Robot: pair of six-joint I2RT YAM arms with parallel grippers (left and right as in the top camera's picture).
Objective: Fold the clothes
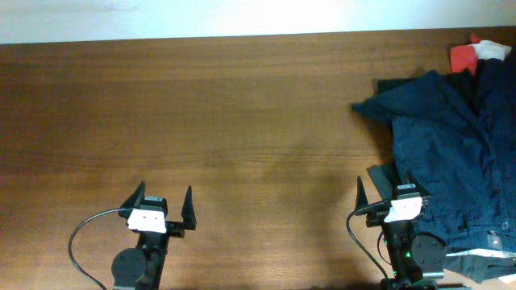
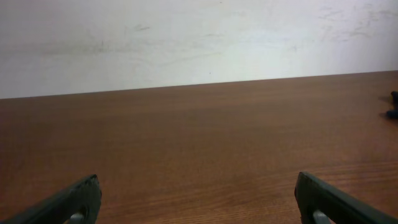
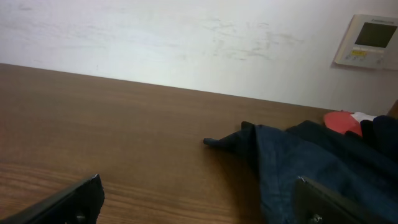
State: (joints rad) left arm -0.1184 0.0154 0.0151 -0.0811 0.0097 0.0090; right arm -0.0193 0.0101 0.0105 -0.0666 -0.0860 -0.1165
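A crumpled navy-blue garment (image 1: 447, 137) with stitched seams lies in a heap at the table's right side; it also shows in the right wrist view (image 3: 305, 165). A black garment (image 1: 496, 76) lies under and beside it at the far right. My right gripper (image 1: 389, 192) is open and empty at the pile's near left edge, its right finger over the navy cloth (image 3: 198, 199). My left gripper (image 1: 164, 200) is open and empty over bare wood at the front left (image 2: 198, 202), far from the clothes.
A red and white item (image 1: 476, 52) lies at the back right corner behind the pile, also in the right wrist view (image 3: 345, 119). The brown wooden table (image 1: 226, 121) ends at a white wall behind. A wall control panel (image 3: 371, 41) hangs at the right.
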